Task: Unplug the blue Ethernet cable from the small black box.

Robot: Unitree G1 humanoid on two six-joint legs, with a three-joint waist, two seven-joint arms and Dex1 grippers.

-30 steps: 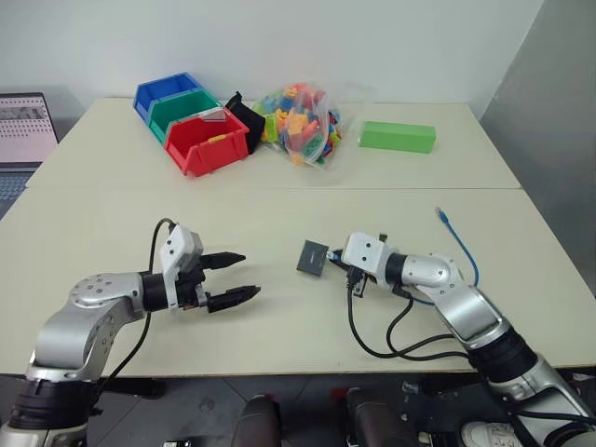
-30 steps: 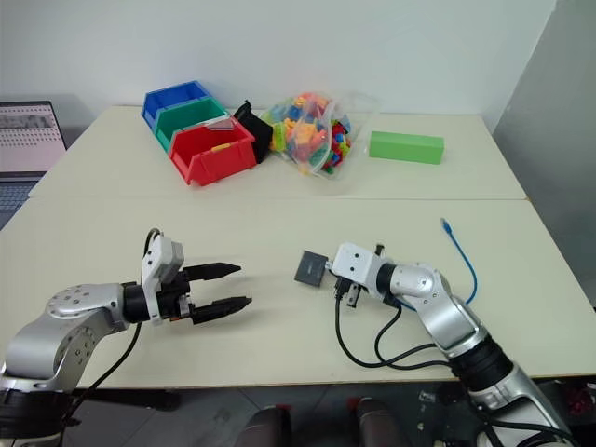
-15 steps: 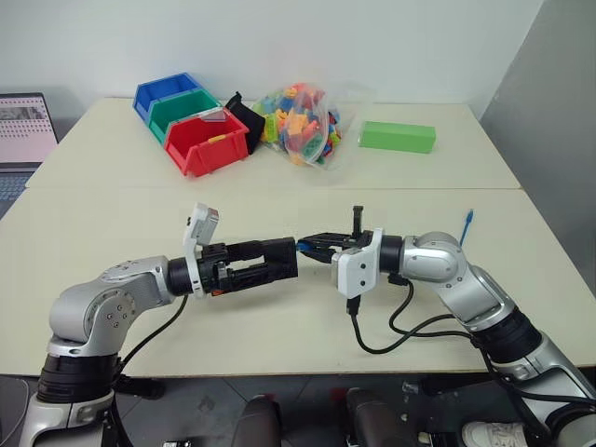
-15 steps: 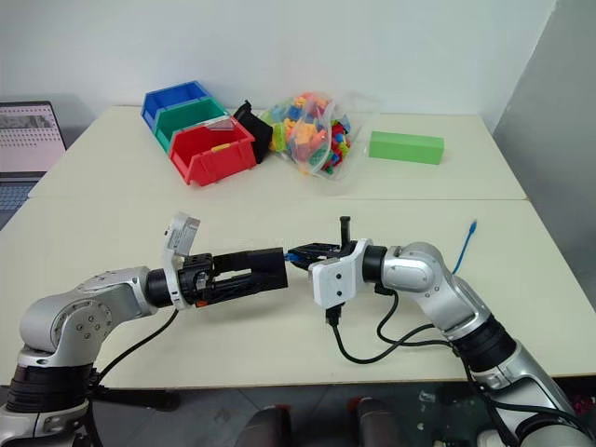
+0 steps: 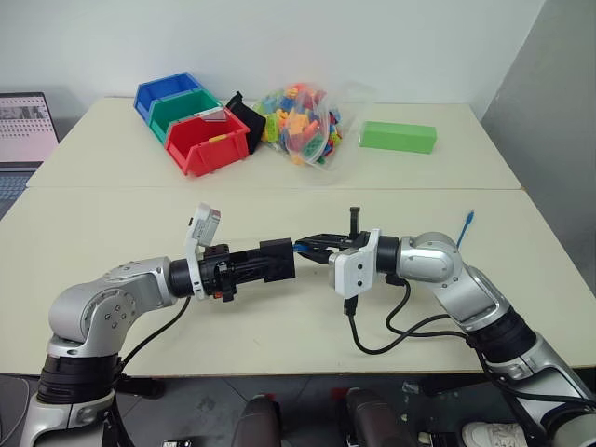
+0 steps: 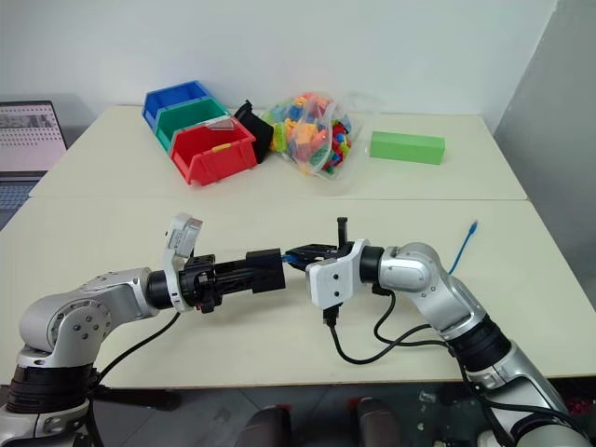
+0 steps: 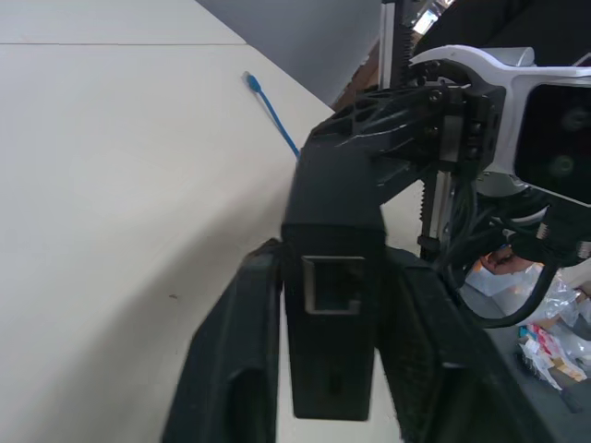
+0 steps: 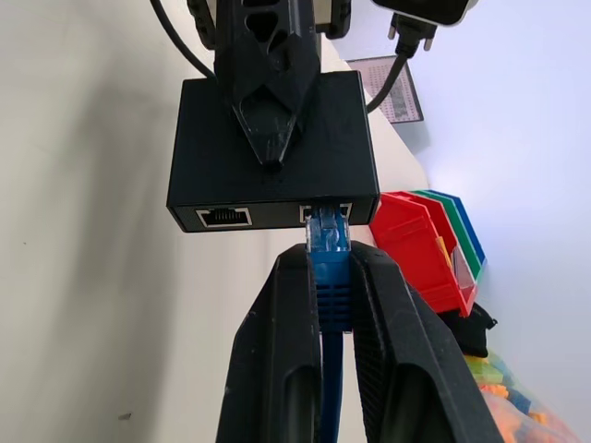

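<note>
Above the table's middle, the small black box [image 5: 277, 255] is held in the air with my left gripper [image 5: 287, 261] shut on it, one finger on each broad face [image 7: 235, 369]. The blue Ethernet cable [image 8: 329, 268] is plugged into one of the box's two side ports. My right gripper [image 5: 305, 245] faces the left one and is shut on the cable just behind the plug, with its fingers [image 8: 277, 369] on both sides. The cable's free end [image 5: 466, 223] lies on the table at the right.
At the back of the table stand a red bin [image 5: 207, 142], a green bin [image 5: 177, 108] and a blue bin [image 5: 163, 91]. Beside them are a black pouch [image 5: 247, 116], a bag of coloured bricks [image 5: 300, 121] and a green block [image 5: 398, 137]. A laptop [image 5: 23, 126] sits far left.
The box has risen off the table on the cable held by my right gripper. My left gripper came in from the left, open around the box, and has shut on it.
</note>
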